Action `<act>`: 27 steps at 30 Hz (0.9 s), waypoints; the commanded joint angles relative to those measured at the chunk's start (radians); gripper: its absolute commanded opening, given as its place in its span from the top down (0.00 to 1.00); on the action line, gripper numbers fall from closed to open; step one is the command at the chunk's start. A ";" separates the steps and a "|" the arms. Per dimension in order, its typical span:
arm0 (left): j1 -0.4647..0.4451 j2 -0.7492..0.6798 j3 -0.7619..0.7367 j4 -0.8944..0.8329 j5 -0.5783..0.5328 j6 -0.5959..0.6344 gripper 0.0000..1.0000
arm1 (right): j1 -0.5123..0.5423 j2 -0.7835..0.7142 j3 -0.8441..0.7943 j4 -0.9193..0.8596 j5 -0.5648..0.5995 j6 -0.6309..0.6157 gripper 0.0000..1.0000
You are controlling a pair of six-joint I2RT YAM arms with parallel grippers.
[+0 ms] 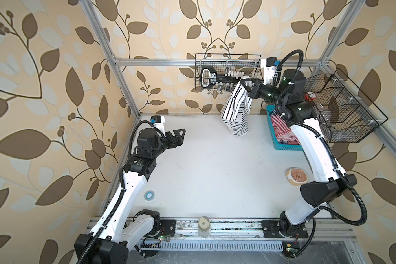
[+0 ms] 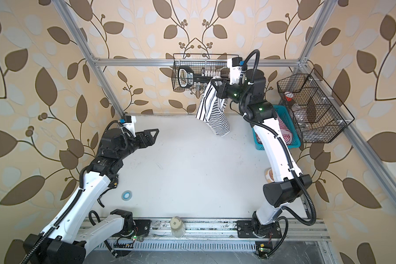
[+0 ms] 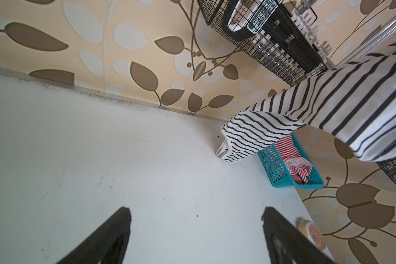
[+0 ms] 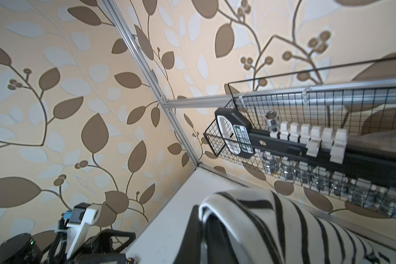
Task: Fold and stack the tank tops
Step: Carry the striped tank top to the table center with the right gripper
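The white tank top with black stripes (image 1: 236, 112) (image 2: 213, 114) hangs bunched from my right gripper (image 1: 246, 83) (image 2: 216, 83), which is raised at the back of the table. Its lower end reaches the white surface (image 3: 238, 141). In the right wrist view the gripper (image 4: 201, 212) is shut on a fold of this top (image 4: 284, 224). The red-striped tank top (image 1: 281, 128) (image 2: 286, 133) (image 3: 286, 148) lies crumpled in a teal basket (image 1: 286, 147) (image 3: 272, 169). My left gripper (image 1: 181, 134) (image 2: 154, 134) (image 3: 196, 212) hovers open and empty over the table's left side.
A wire basket with a socket tool set (image 1: 226, 73) hangs on the back rail, close behind the right gripper. Another wire basket (image 1: 343, 109) hangs on the right. On the table are a blue tape roll (image 1: 149, 195) and a round tan container (image 1: 295, 176); a jar (image 1: 204, 225) stands on the metal rail at the front.
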 commanded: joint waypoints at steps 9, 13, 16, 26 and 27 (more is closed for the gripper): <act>-0.009 -0.053 0.037 -0.009 -0.013 -0.009 0.08 | 0.064 -0.167 -0.303 -0.168 0.253 -0.165 1.00; -0.009 -0.073 0.030 -0.014 -0.021 -0.005 0.08 | 0.055 -0.134 -0.180 -0.300 0.360 -0.269 1.00; -0.009 -0.088 0.028 -0.020 -0.030 -0.003 0.08 | 0.079 -0.056 -0.049 -0.404 0.336 -0.341 1.00; -0.009 -0.180 0.032 -0.100 -0.106 0.035 0.08 | 0.364 0.364 0.199 -0.720 0.265 -0.504 0.98; -0.009 -0.194 0.035 -0.116 -0.120 0.041 0.08 | 0.395 0.405 0.188 -0.737 0.261 -0.508 0.97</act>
